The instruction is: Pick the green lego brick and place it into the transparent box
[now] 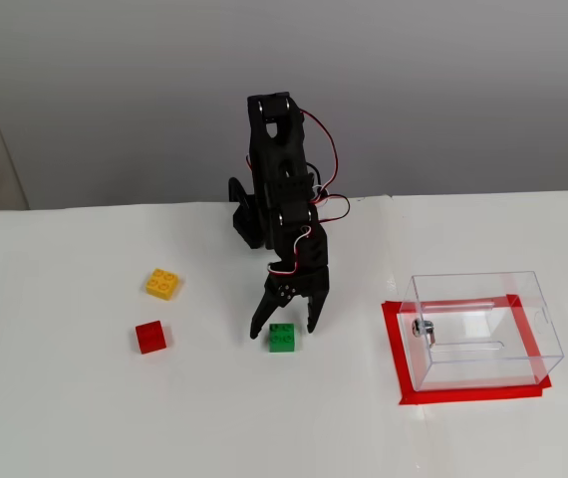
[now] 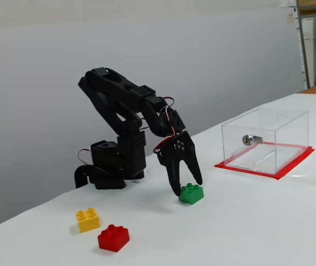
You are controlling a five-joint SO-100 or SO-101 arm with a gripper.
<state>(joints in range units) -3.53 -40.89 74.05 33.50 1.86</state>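
We are seeing the end effector [image 1: 284, 327] spread wide, hanging just over the green lego brick [image 1: 283, 338], which is sitting on the worktop [image 1: 85, 418]. Nothing is gripped yet; grasp, carry and drop into the empty transparent box [image 1: 480, 329] are remaining.

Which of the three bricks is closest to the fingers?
The green lego brick, sitting right under the open gripper. The red brick and yellow brick lie well off to the left.

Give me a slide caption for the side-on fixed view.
Open end effector straddling the green lego brick, transparent box waiting on red tape at right.
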